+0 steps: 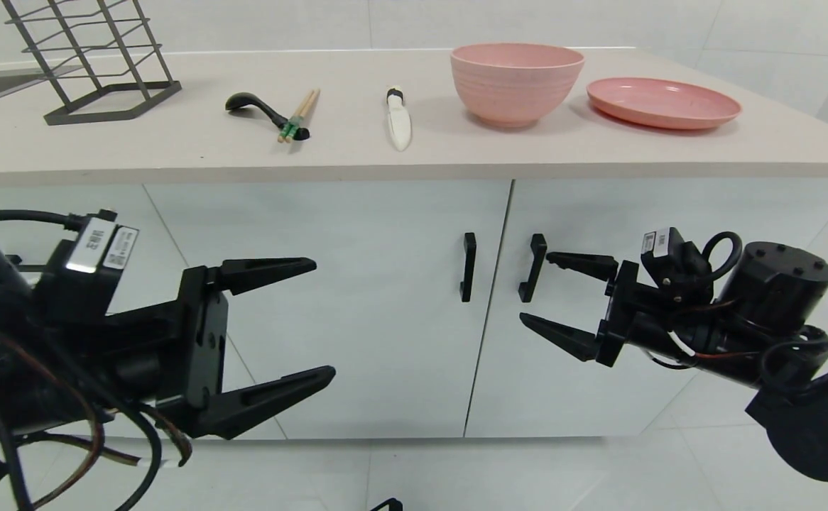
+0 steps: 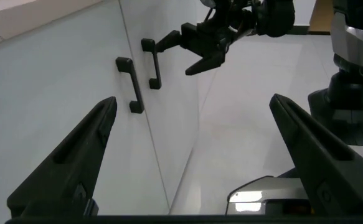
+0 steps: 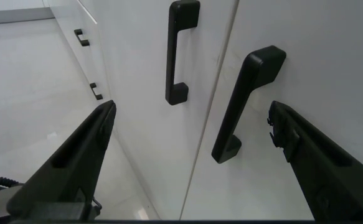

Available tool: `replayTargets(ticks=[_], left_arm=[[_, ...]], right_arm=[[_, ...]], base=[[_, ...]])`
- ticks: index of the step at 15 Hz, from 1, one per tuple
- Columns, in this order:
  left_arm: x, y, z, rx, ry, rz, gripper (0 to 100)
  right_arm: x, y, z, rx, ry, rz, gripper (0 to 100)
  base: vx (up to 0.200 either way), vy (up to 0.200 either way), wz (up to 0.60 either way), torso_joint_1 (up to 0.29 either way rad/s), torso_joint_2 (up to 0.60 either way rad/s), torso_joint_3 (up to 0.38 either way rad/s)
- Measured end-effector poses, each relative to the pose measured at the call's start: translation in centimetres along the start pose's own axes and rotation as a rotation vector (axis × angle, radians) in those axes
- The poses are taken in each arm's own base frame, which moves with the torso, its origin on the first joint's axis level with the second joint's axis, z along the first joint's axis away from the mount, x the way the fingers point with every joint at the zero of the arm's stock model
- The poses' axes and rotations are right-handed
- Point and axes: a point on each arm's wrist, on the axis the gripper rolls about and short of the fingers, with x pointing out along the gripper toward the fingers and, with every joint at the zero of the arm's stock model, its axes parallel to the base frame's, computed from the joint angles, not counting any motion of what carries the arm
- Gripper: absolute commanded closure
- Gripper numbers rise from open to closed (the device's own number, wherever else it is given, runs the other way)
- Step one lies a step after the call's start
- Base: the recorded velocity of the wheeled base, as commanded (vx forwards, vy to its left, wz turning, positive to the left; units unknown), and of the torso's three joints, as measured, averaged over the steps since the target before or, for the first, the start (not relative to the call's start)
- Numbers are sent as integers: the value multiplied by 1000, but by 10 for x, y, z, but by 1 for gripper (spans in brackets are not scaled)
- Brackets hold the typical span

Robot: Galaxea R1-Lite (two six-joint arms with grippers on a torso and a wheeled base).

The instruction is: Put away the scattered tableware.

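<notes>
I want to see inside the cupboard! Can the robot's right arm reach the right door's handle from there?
Probably yes. The right gripper sits just beside the right door handle, jaws open and pointing toward it, with nothing between them. A short move forward should do it.

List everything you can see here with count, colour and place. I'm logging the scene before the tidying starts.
rack: one, dark grey wire, far left of the counter
ladle: one, black, on the counter right of the rack
chopsticks: one pair, wood with green bands, lying over the ladle's handle end
white utensil: one, white with a black band, middle of the counter
bowl: one, pink, upright, right of the white utensil
plate: one, pink, right of the bowl
counter: one, beige
cabinet doors: two, white, shut, under the counter
handles: two, black, where the doors meet
left pincer: open, before the left door
right pincer: open, by the handles
</notes>
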Motion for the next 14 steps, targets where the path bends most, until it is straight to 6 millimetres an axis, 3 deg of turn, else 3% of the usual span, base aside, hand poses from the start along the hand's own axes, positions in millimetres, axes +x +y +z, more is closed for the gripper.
replayTargets(ticks=[7, 14], left_arm=[[61, 10, -13, -6, -32, -93, 0], [105, 14, -26, -2, -69, -169, 0]], right_arm=[[5, -2, -7, 11, 13, 7, 0], [10, -4, -9, 10, 11, 16, 0]], base=[[0, 0, 0, 0, 0, 0], [0, 0, 0, 0, 0, 0]])
